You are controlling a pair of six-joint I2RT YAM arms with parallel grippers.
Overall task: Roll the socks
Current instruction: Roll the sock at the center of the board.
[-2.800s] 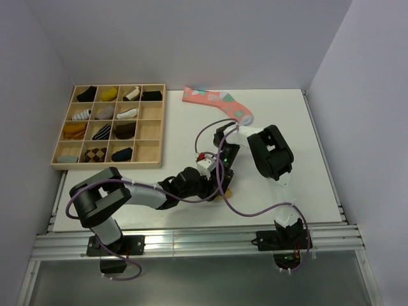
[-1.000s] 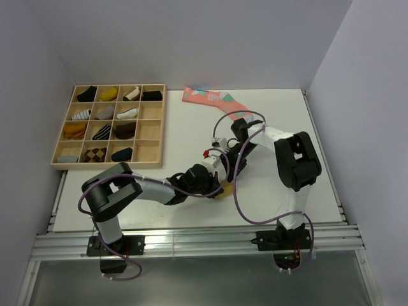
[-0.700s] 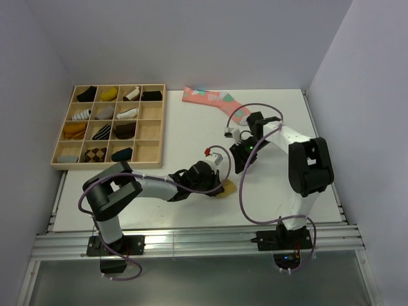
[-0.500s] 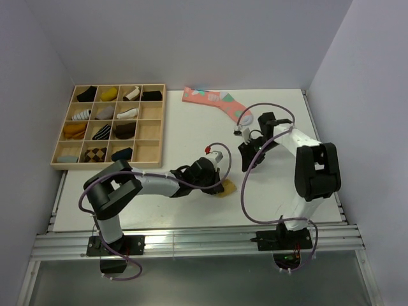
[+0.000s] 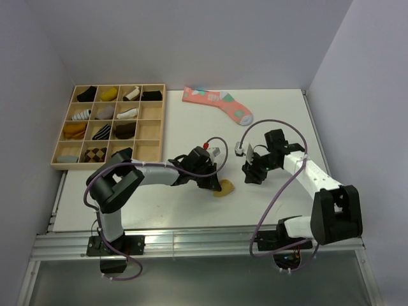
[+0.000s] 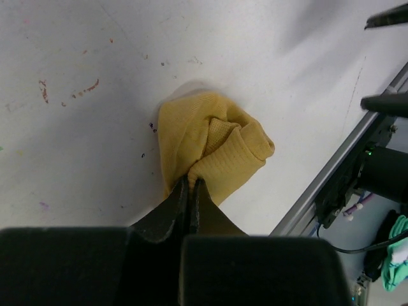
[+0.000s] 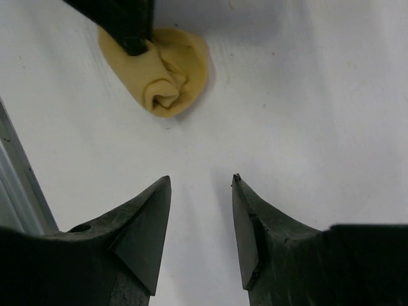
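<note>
Wood comes first on the left: one tray (image 5: 105, 165) with sixteen compartments. By my count thirteen hold a rolled sock, and the three empty ones are all in its right-hand column.

The left gripper (image 6: 190, 187) reaches out over the table (image 5: 185, 131). Its fingers are clenched tight, with a fold of the mustard sock (image 6: 213, 150) pinched between the tips. This is the only loose mustard sock in view. It lies on the table near the front edge, between the two arms, already bunched into a short, loose roll. No loose black sock lies on the table.

From the left fingertips the bundle runs straight ahead and a little to one side, so its long axis roughly follows the line of the fingers. The wrapped layers sit at the far end.

One long pink sock (image 5: 217, 102) lies flat towards the back of the table, well apart from both arms.

On the right, the right gripper (image 7: 201, 181) hangs with its fingers spread and nothing between them. The roll lies ahead of those tips and off to one side, near but not touching. Its coiled end faces this gripper.

The left arm is therefore the nearer one, since it is already on the cloth. I judge that any tightening or tucking depends on the right fingers reaching that open coiled end while the left holds the other side.
</note>
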